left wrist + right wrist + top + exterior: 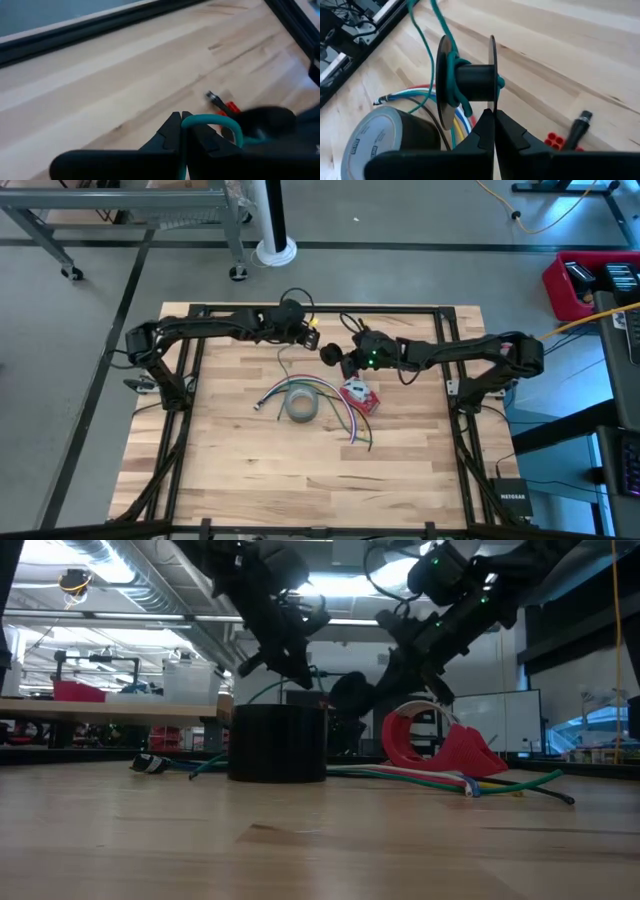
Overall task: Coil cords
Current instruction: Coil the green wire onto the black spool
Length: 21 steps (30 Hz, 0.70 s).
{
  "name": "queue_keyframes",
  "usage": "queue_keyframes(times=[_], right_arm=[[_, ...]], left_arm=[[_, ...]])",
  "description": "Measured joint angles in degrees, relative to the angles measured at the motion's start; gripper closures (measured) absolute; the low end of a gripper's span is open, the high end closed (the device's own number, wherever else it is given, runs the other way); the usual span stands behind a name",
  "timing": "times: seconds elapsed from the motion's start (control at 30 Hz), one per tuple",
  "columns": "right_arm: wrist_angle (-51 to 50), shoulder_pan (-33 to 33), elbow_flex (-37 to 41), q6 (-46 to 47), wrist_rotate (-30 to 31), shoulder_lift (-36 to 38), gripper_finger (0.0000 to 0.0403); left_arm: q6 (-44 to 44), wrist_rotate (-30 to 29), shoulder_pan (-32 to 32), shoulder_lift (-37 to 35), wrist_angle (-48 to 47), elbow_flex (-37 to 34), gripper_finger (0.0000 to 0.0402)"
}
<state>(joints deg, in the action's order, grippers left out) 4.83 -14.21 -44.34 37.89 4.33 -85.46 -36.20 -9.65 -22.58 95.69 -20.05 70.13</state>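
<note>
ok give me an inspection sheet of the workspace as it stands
surface: wooden table, bare at the near side
job's things: green cord wound on a black spool; cord runs to left pincer
clutter: grey tape roll, red tape dispenser
grippers: left pincer shut on green cord; right pincer shut on the spool's rim
cables: loose coloured wires beside the roll
surroundings: metal cart, yellow cable on floor
</note>
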Motion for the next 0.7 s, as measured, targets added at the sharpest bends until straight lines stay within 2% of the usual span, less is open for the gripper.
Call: queue_keyframes(times=[0.23,0.33,0.53,0.7], right_arm=[[3.47,-0.01,-0.02,-0.02,-0.86,-1.07,0.04],[3.73,-0.05,0.0,-0.19,0.7,-1.36,0.04],[5.65,-0.05,0.0,-0.66,2.74,-2.27,0.04],[5.79,-0.05,0.0,-0.68,4.22,-2.33,0.04]], left_arm=[[-1.44,0.04,-1.87,0.01,0.39,0.0,0.0401],[-2.02,0.02,-1.78,-0.01,3.93,0.0,0.0401],[-2.87,-0.13,-0.19,0.01,9.71,0.0,0.0401],[-3.76,-0.24,1.75,0.01,10.61,0.0,0.0401]])
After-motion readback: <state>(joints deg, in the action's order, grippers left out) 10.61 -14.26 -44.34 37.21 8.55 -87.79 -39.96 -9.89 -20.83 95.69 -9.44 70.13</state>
